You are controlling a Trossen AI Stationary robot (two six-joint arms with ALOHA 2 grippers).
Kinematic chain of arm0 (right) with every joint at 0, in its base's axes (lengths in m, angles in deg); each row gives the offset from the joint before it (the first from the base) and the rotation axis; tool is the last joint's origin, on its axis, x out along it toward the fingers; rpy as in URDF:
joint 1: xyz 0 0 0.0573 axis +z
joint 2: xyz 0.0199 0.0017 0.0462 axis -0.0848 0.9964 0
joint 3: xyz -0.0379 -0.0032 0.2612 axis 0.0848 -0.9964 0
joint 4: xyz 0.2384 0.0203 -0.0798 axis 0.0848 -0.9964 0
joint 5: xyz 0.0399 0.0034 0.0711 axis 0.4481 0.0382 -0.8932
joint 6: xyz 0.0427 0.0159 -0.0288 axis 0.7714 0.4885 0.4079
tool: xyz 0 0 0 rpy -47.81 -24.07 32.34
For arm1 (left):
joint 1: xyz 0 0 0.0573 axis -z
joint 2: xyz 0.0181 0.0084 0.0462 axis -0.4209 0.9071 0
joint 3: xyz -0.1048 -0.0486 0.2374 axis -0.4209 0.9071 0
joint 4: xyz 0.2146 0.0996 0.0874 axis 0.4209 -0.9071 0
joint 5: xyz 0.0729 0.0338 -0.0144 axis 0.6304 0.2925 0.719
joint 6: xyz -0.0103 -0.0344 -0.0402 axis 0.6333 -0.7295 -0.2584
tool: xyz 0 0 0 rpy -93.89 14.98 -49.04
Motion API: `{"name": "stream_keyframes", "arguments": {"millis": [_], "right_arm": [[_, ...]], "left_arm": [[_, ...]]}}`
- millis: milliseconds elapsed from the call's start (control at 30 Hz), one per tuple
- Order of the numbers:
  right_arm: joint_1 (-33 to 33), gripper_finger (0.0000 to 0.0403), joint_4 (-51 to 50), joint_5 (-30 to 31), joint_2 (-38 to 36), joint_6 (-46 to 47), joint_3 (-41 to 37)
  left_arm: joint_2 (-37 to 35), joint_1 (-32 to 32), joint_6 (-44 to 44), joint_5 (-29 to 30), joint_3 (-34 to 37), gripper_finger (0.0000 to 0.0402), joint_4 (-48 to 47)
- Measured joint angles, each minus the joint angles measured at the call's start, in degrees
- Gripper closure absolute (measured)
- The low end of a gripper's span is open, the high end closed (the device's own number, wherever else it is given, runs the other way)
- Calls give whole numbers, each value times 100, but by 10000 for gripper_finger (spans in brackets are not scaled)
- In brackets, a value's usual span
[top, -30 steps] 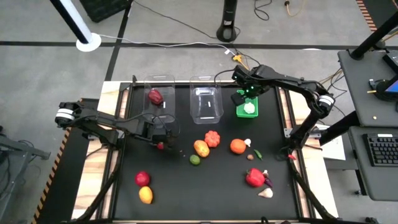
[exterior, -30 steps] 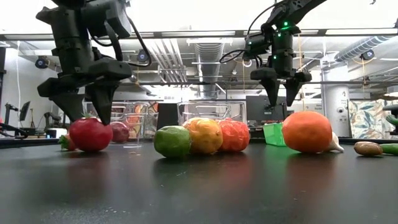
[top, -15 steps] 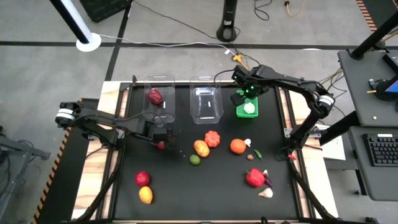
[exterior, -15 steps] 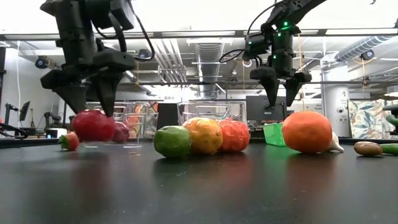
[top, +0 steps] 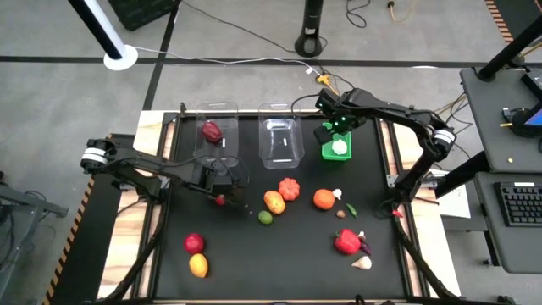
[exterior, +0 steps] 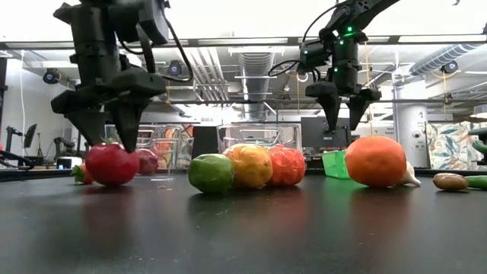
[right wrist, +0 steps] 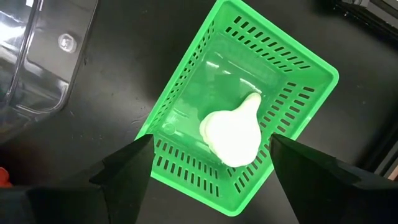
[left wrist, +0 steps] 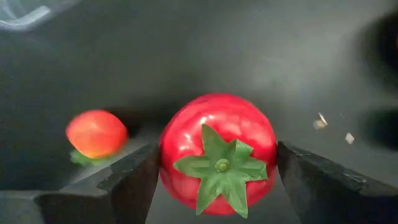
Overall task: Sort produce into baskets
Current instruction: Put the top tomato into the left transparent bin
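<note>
Holding a shiny red toy tomato between its fingers, the left gripper; the right gripper hangs open over the green mesh basket.

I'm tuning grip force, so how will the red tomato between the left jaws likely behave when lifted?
The tomato looks glossy and round, so it may slip or roll if held loosely. It seems rigid, likely hollow plastic and light. The left gripper brackets its widest part, which should help centre it.
</note>
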Motion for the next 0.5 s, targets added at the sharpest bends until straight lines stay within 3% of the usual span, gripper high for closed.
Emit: {"name": "stream_keyframes", "arguments": {"millis": [233,500], "right_arm": [[0,95,1,0,2,0,0],[0,92,11,0,2,39,0]], "left_arm": [[-104,37,671,-454,-436,154,-365],[-271,35,1322,-423,-1251,163,-1353]]}}
